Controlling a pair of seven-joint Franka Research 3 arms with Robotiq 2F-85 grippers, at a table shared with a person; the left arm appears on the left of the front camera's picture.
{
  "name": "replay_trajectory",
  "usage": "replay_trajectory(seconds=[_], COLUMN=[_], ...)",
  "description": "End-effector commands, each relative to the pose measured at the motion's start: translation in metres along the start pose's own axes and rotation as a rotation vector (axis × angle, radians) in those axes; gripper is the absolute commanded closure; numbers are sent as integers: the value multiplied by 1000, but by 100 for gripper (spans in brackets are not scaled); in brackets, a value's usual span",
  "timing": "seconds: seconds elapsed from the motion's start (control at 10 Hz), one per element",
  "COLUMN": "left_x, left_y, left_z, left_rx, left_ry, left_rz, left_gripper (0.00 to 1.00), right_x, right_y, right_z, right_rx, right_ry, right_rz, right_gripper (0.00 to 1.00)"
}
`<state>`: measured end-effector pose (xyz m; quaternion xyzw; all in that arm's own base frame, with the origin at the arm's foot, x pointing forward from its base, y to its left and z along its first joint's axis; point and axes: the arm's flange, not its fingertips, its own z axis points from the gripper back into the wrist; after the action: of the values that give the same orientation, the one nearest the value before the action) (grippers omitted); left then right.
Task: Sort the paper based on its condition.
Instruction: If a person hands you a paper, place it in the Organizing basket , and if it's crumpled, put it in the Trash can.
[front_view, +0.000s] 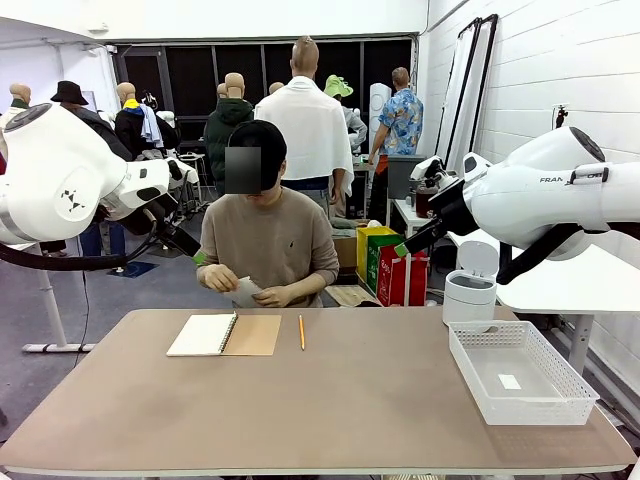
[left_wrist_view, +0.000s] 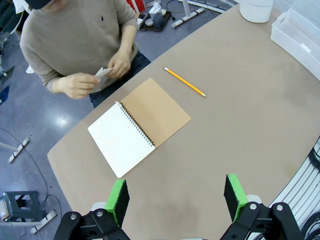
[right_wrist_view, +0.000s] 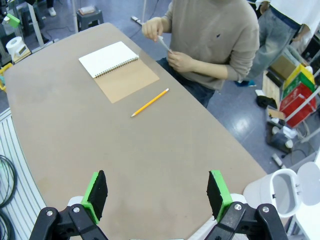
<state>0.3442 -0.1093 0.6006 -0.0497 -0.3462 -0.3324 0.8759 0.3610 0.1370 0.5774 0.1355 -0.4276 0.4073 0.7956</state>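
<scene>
Across the table a person holds a small white paper (front_view: 245, 290) in both hands, just beyond the far edge; it is also in the left wrist view (left_wrist_view: 103, 73) and the right wrist view (right_wrist_view: 164, 44). My left gripper (left_wrist_view: 175, 197) hangs open high above the table's near left part, nothing between its green pads. My right gripper (right_wrist_view: 157, 192) is open too, high over the right half and empty. Both arms are raised at the sides in the front view, well clear of the paper.
An open spiral notebook (front_view: 222, 334) with a brown cover lies on the far left-centre of the table, a yellow pencil (front_view: 301, 332) beside it. A white mesh basket (front_view: 468, 370) sits at the right edge. A white lidded bin (front_view: 470, 290) stands behind the basket.
</scene>
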Motion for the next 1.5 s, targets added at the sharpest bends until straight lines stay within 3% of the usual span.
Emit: replay_trajectory(seconds=[0.0, 1.4], left_x=[1, 1], left_y=[1, 1], left_z=[1, 1], left_rx=[-6, -6], left_ry=[-12, -12], left_rz=[-3, -3], left_gripper=[0, 0], right_x=[0, 0], right_y=[0, 0], right_z=[-1, -1], right_rx=[1, 1], right_ry=[1, 1], right_rz=[0, 0], right_gripper=[0, 0])
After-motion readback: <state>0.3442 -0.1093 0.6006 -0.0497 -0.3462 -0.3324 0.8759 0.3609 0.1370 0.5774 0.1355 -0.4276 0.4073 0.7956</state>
